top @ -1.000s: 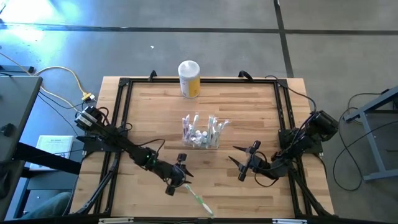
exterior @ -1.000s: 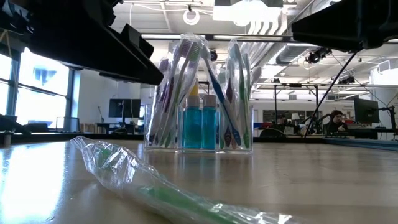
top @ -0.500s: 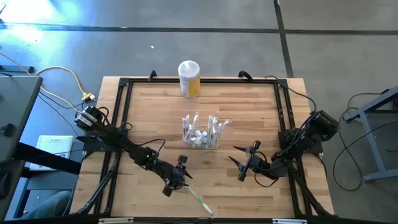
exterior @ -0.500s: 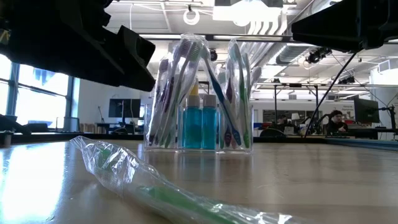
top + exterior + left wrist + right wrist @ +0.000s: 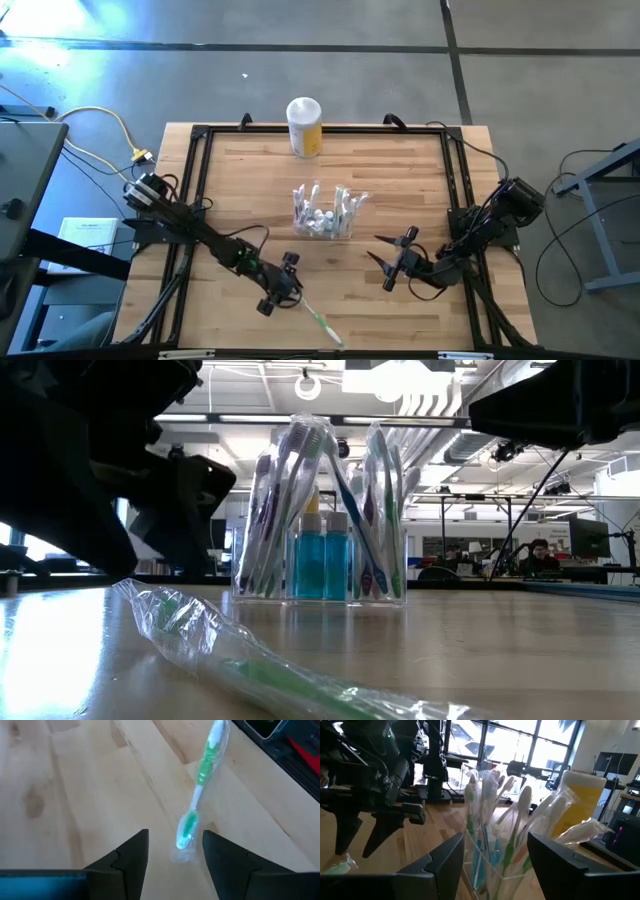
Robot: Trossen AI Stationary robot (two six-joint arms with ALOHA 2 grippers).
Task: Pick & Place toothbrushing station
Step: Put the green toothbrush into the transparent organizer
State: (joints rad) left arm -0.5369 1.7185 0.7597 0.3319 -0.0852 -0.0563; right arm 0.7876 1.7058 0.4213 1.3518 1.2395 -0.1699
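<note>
While the left gripper [image 5: 281,290] is spreading its fingers wider than a second ago, the wrapped toothbrush [image 5: 319,322] is lying loose on the table [image 5: 400,180] near the front edge, unchanged from the earlier frames. So nothing is gripped yet. In the left wrist view the jaws are standing apart with the brush's head end [image 5: 187,827] just ahead of the gap, not between the pads. I'm reading this as the pre-grasp opening for a pick; the brush still needs lifting and dropping into the station.

The left arm is also pulling back and dropping slightly. In the high view the gripper is sitting a bit further toward the front-left than half a second ago, and in the low view its dark bulk [image 5: 110,500] is hanging much lower over the table's left side than before. It is pointing along the brush, toward the front edge.

Further back, the right gripper [image 5: 390,262] is waiting to the right of centre, fingers parted, empty, unmoved, aimed at the station.

The station [image 5: 322,212] is sitting at about the table's centre, upright, already holding several wrapped brushes and two small blue bottles [image 5: 322,565]. It hasn't shifted.

Farthest, a yellow canister [image 5: 304,127] is standing at the back edge.
</note>
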